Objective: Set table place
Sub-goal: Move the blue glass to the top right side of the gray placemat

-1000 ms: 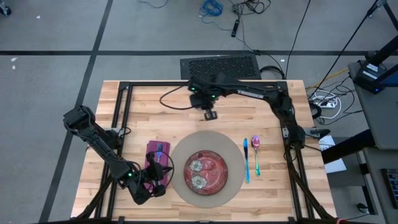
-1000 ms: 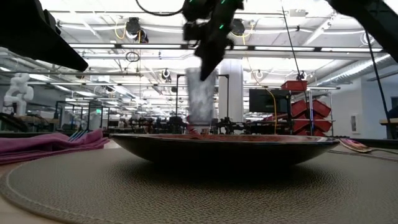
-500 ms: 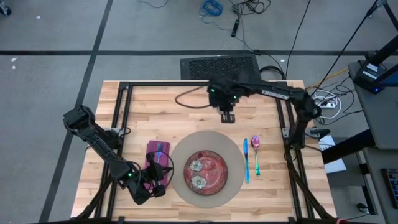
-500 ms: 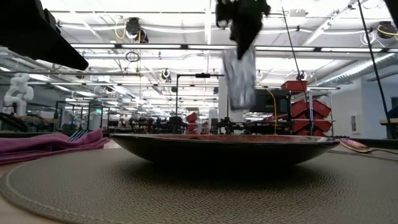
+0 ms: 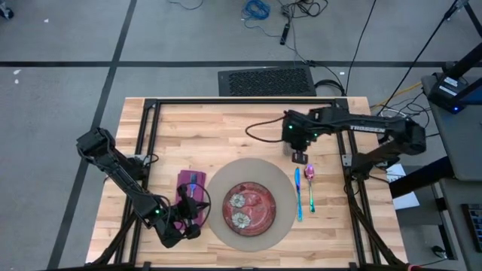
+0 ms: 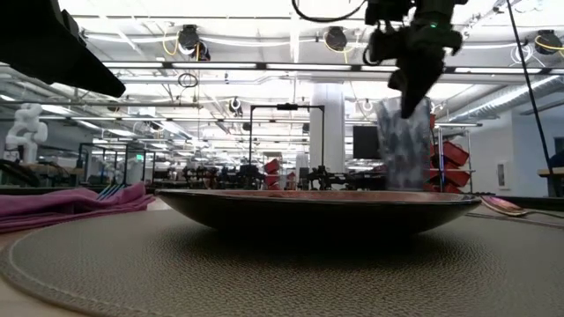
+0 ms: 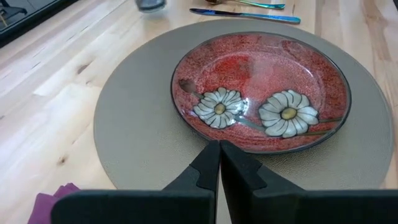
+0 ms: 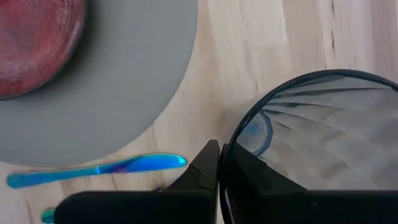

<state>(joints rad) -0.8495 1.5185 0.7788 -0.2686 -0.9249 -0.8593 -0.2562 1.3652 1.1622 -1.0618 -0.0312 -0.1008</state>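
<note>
A red plate (image 5: 248, 207) with daisies sits on the round grey-tan mat (image 5: 217, 218). To the left of the mat lies the purple napkin (image 5: 185, 188), with blue fork tines (image 6: 110, 189) on it. A blue knife (image 5: 298, 196) and a pink spoon (image 5: 309, 175) lie to the right of the mat. My right gripper (image 5: 300, 156) is shut on the clear glass (image 6: 404, 145), just beyond the far ends of the knife and spoon. My left gripper (image 7: 219, 152) is shut over the mat's near-left edge, beside the napkin, and touches nothing. My right gripper pinches the glass's wall at its rim (image 8: 230, 144), one finger inside the glass and one outside. The fingers come from above, pointing down. The glass hangs upright below them; in the low view the plate hides its foot.
Bare wood lies across the far half of the table (image 5: 196, 128) and along its left side. A black frame (image 5: 147, 120) runs around the tabletop. Cables hang off the right edge.
My right gripper has carried the glass from the table's far middle toward the right edge and a little nearer, to just beyond the knife and spoon. Its wrist has rolled on the way. The glass has stayed upright.
</note>
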